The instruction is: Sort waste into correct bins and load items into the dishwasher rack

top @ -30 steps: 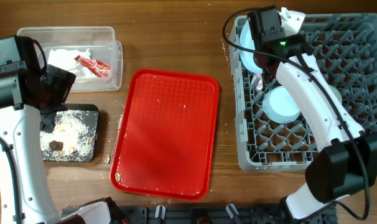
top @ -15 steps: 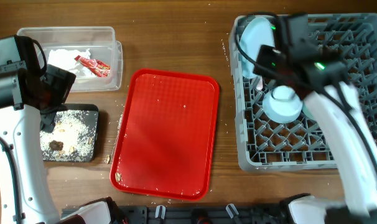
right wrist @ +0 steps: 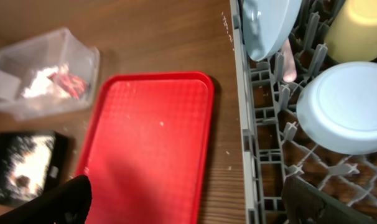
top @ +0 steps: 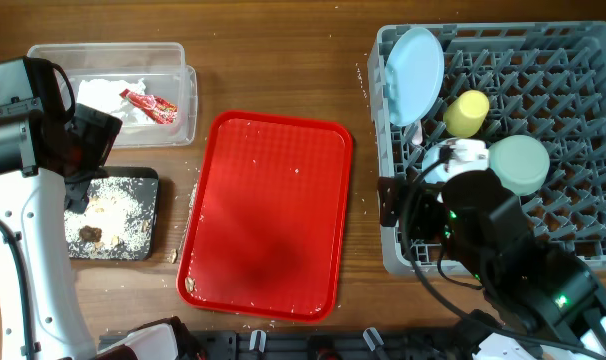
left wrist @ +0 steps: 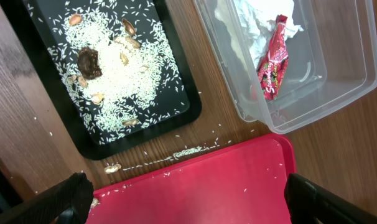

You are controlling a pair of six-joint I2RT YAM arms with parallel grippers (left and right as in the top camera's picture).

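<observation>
The grey dishwasher rack [top: 573, 90] fills the right side. In it the light blue plate [top: 415, 60] stands on edge at the far left, with the yellow cup [top: 466, 113] and the mint-green bowl [top: 519, 164] beside it. The light blue bowl [right wrist: 349, 106] lies upside down below the cup. My right gripper [right wrist: 195, 208] is open and empty, hovering over the rack's near left edge [right wrist: 251, 168]. My left gripper [left wrist: 188, 208] is open and empty above the black tray's far edge. The clear tub [top: 108, 55] holds white napkins [top: 108, 92] and the red wrapper [top: 148, 103]. The black tray [top: 148, 180] holds rice scraps [left wrist: 123, 81].
The red serving tray [top: 268, 215] lies in the middle with a few rice grains on it. More grains and a brown crumb [left wrist: 112, 167] lie on the wooden table between the black tray and the red tray. My right arm [top: 493, 240] covers the rack's near left part.
My right arm has pulled back from the plate at the rack's far left corner to the near edge, and its jaws have opened. The left arm has not moved.
</observation>
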